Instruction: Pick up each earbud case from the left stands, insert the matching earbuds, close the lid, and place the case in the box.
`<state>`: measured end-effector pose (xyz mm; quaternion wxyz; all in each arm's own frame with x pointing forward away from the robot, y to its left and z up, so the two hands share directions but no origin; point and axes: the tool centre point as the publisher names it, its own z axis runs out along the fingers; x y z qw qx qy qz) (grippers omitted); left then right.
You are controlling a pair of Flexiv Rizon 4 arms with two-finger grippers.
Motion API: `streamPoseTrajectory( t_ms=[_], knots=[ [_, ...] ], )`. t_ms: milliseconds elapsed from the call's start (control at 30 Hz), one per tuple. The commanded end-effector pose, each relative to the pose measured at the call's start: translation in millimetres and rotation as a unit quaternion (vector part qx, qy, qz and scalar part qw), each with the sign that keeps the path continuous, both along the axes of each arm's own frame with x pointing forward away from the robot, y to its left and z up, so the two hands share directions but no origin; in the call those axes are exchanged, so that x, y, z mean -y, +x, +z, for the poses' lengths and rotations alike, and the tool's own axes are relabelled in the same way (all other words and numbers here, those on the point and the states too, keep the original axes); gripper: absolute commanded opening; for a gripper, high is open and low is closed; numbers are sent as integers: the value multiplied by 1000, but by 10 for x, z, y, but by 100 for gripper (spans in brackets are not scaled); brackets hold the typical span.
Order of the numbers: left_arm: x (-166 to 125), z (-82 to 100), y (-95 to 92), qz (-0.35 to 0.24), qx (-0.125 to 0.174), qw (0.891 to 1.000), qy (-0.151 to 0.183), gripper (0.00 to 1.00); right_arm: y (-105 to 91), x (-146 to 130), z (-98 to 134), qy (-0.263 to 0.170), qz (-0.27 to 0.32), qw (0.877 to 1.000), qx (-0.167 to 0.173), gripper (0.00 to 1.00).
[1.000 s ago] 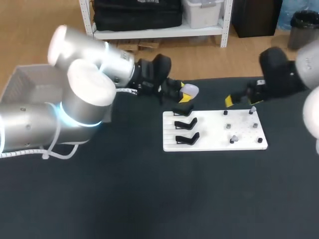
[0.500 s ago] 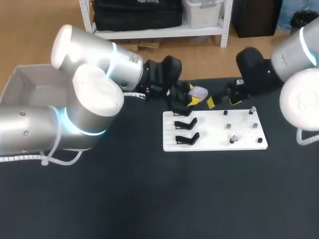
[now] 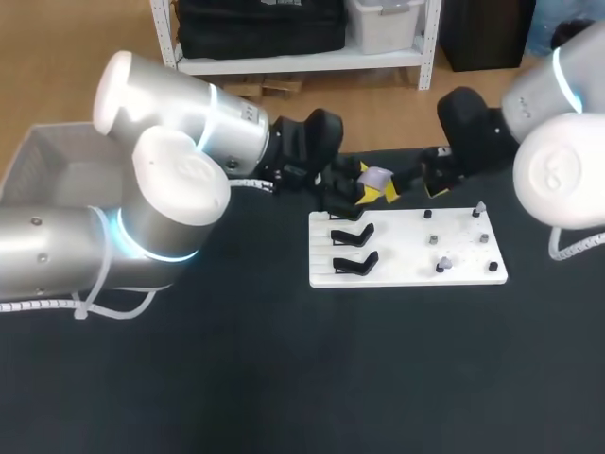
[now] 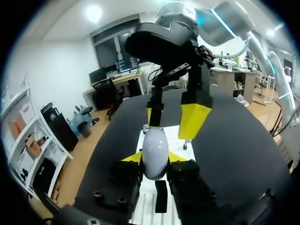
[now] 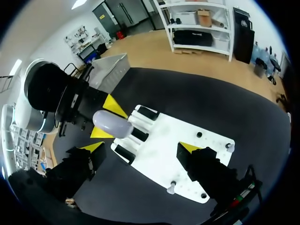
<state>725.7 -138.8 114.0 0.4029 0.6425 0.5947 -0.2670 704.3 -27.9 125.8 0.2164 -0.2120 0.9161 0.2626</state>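
A lilac earbud case (image 3: 376, 176) hangs closed above the table's far edge, just behind the white board (image 3: 406, 274). My left gripper (image 3: 369, 185) is shut on it. In the left wrist view the case (image 4: 155, 151) stands upright between that gripper's yellow tips (image 4: 154, 158). My right gripper (image 3: 402, 185) is open right beside the case; its yellow fingers (image 4: 193, 120) hang just ahead of it. In the right wrist view the case (image 5: 112, 124) lies ahead of my open right gripper (image 5: 140, 147), and nothing is between its fingers. Small grey earbuds (image 3: 479, 207) sit on pegs.
Three black stands (image 3: 354, 235) line the board's left side, all bare. Dark pegs (image 3: 492, 267) dot its right half, and one holds another earbud (image 3: 442, 263). A pale mesh box (image 3: 52, 161) stands at the table's far left. Black tabletop (image 3: 312, 378) spreads in front.
My right arm has swung left from beyond the board's far right corner up to the case. My left gripper has carried the case a little to the right.
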Motion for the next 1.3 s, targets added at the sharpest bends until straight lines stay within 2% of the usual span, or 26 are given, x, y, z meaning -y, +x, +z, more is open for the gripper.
streamPoseTrajectory(
  t_ms=[33,500,600,700,833,1067,1200,1300],
  knots=[
    [-18,-2,-21,-2,0,1000,-1,0,26,15,26,1,-2,1000,2,100],
    [-34,8,-112,-12,-1,1000,-13,0,89,154,104,-10,-24,1000,16,100],
    [-49,-12,-107,-8,-6,1000,-18,0,95,253,152,-26,-34,999,27,100],
    [-75,-15,-80,-8,-17,999,-42,0,91,408,192,-55,-44,997,41,100],
    [-116,72,-41,-18,-28,996,-85,0,64,623,238,-92,-44,993,61,100],
    [-179,266,64,-16,-56,978,-202,0,62,995,210,-181,-24,981,71,100],
    [-208,328,77,-9,-64,972,-226,0,56,1128,148,-219,-12,973,70,100],
    [-210,355,79,-17,-69,969,-237,0,55,1204,106,-230,-15,971,63,100]
  ],
)
